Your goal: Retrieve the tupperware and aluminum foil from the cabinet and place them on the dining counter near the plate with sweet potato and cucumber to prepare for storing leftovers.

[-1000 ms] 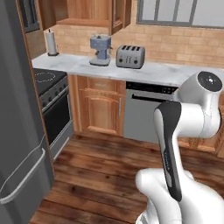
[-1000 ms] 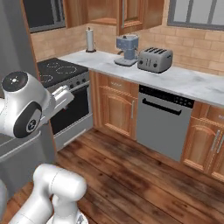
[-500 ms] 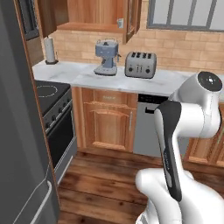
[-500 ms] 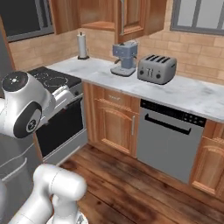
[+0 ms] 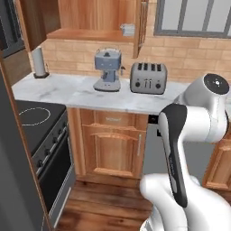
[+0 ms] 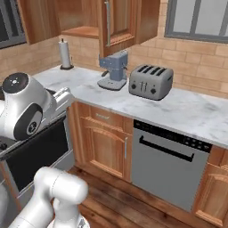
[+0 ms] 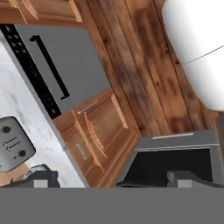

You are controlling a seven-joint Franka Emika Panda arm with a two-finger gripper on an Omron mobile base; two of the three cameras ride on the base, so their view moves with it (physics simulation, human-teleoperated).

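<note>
— What has been changed in the last second?

— Nothing in the kitchen has been moved. The base has been driven nearer, so both base views are shifted: the coffee machine (image 5: 108,70) and the toaster (image 5: 148,78) are seen larger, and the cabinet (image 5: 90,34) above the marble worktop (image 5: 67,92) is seen larger too, with its door (image 5: 140,27) swung open.

— Where is the tupperware found?

— A small grey-white container, taken to be the tupperware (image 5: 127,30), is seen on the right end of the cabinet shelf, just left of the open door and above the coffee machine.

— And the gripper?

— The gripper (image 7: 113,180) is held low, pointed at the floor and the dishwasher (image 7: 65,65); its fingers are spread wide and nothing is grasped.

— What is meant for the task?

— The approach is judged still under way. The arm must afterwards be raised to the shelf; the foil carton may be sought there too.
</note>
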